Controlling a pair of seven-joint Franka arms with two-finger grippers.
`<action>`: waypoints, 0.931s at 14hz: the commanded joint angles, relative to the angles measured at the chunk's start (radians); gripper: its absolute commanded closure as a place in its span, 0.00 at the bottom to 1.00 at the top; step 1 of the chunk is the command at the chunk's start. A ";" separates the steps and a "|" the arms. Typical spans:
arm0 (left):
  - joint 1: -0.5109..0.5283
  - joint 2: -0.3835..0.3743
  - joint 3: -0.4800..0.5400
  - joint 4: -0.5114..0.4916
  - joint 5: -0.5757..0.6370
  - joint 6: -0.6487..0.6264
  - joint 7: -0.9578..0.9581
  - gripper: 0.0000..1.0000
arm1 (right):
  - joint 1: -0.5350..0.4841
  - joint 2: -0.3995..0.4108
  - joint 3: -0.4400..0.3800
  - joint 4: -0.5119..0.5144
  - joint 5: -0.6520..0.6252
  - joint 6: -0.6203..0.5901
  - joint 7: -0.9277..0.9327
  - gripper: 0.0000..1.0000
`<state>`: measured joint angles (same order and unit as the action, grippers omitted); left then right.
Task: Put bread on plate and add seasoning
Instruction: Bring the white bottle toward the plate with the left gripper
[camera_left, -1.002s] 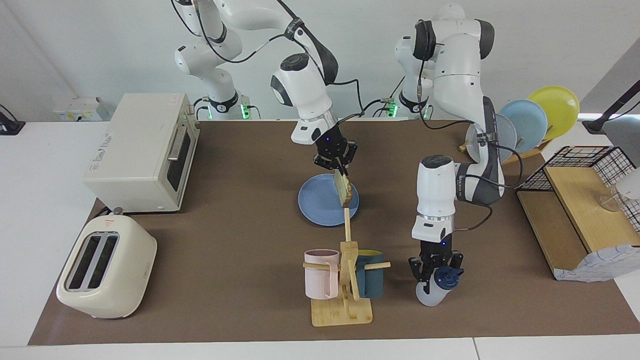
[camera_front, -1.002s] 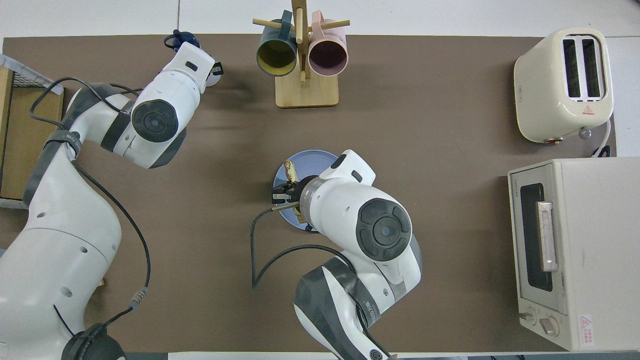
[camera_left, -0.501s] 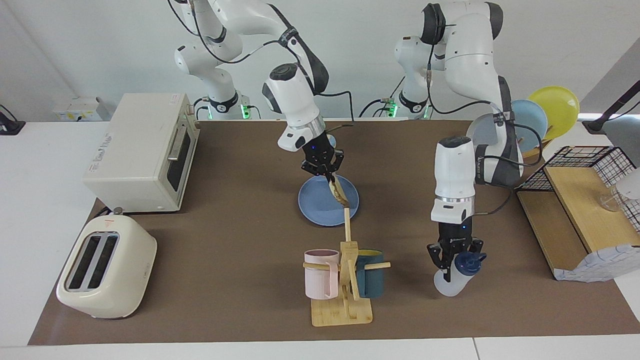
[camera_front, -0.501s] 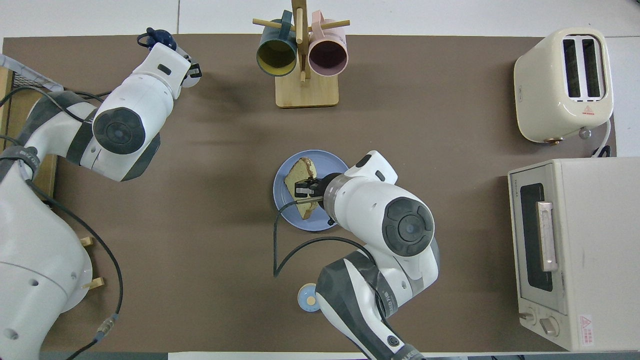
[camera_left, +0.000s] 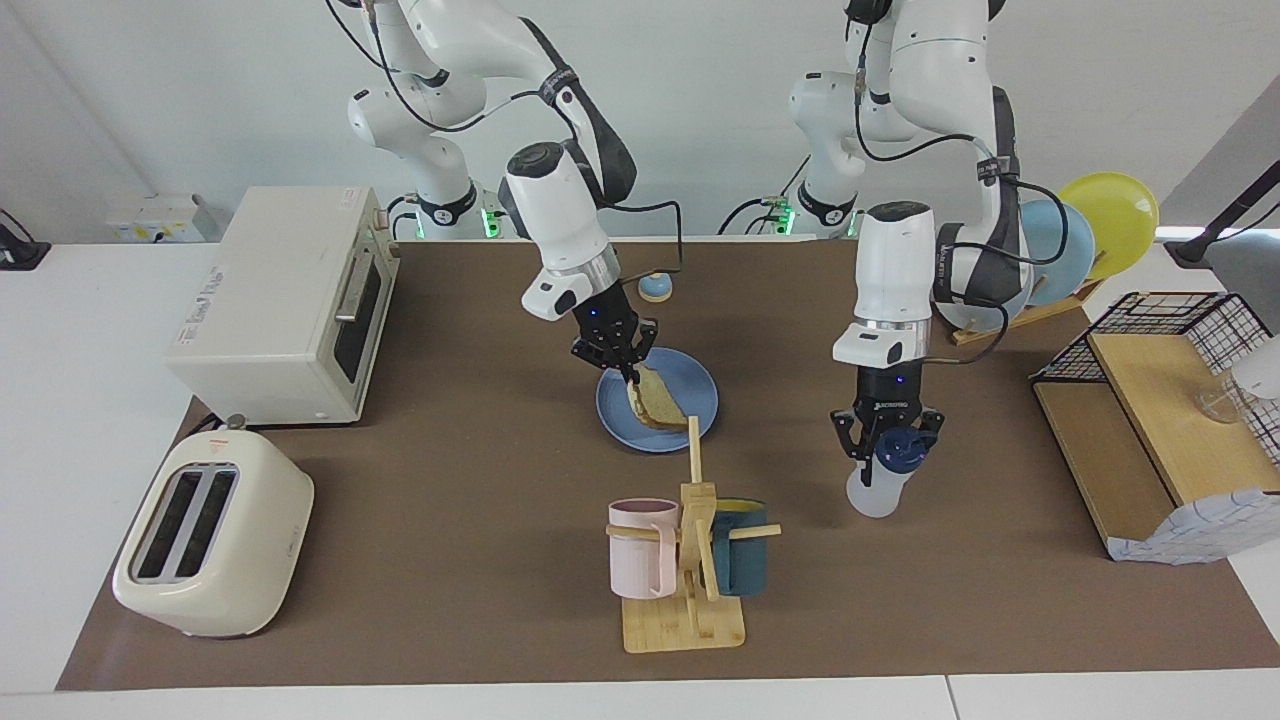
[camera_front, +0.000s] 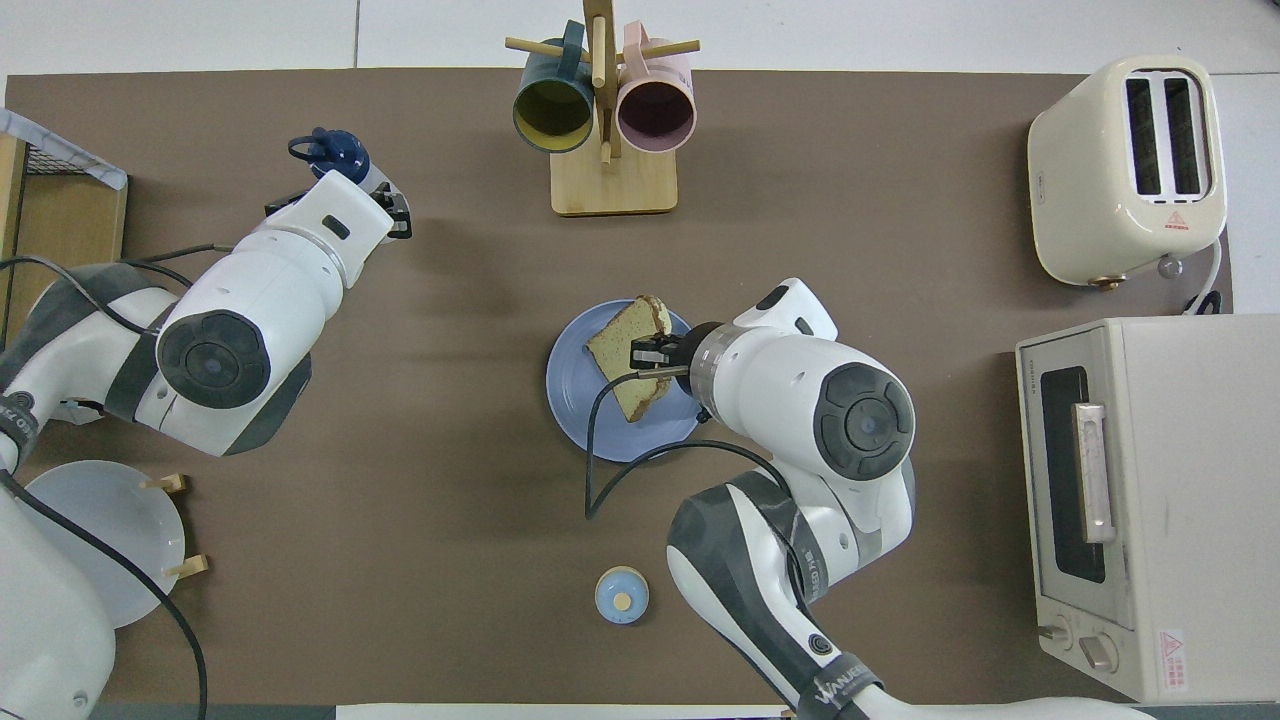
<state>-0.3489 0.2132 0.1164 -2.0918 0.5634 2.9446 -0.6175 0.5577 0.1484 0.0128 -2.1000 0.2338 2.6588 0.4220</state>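
A white wall backs a white table (camera_left: 60, 420) covered by a brown mat (camera_left: 450, 520), with both arms reaching out over it. The right arm bends at the elbow and slants down toward the middle of the mat, its pincer (camera_left: 628, 375) clamped on the edge of the bread (camera_left: 660, 408), which lies tilted on the blue plate (camera_left: 700, 378): its lower edge rests on the plate while the gripped edge is raised. In the overhead view the right pincer (camera_front: 648, 358) meets the bread (camera_front: 625, 345) over the plate (camera_front: 570, 400). The left arm folds down from high up so that its forearm hangs almost straight, and its pincer (camera_left: 885, 448) is closed on the seasoning bottle (camera_left: 878, 482) just under the dark cap, holding it clear of the mat, toward the left arm's end of the table. From overhead the bottle's cap (camera_front: 335, 155) juts out past the left pincer (camera_front: 385, 200). A wooden mug stand (camera_left: 690, 600) with a pink mug (camera_left: 640, 548) and a teal mug (camera_left: 742, 560) stands farther from the robots than the plate.
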 joint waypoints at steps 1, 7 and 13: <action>-0.010 -0.037 -0.004 -0.036 0.007 -0.041 0.012 1.00 | -0.009 -0.023 0.006 -0.011 0.012 -0.061 -0.011 0.00; -0.005 -0.008 -0.090 0.149 -0.273 -0.374 0.218 1.00 | -0.062 -0.055 -0.005 0.061 0.001 -0.222 -0.077 0.00; -0.013 -0.176 -0.095 0.188 -0.549 -0.858 1.018 1.00 | -0.090 0.008 -0.001 0.418 0.238 -0.638 -0.112 0.00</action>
<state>-0.3568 0.1224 0.0181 -1.8752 0.0448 2.1978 0.2167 0.4801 0.1178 0.0061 -1.7923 0.3439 2.1229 0.3275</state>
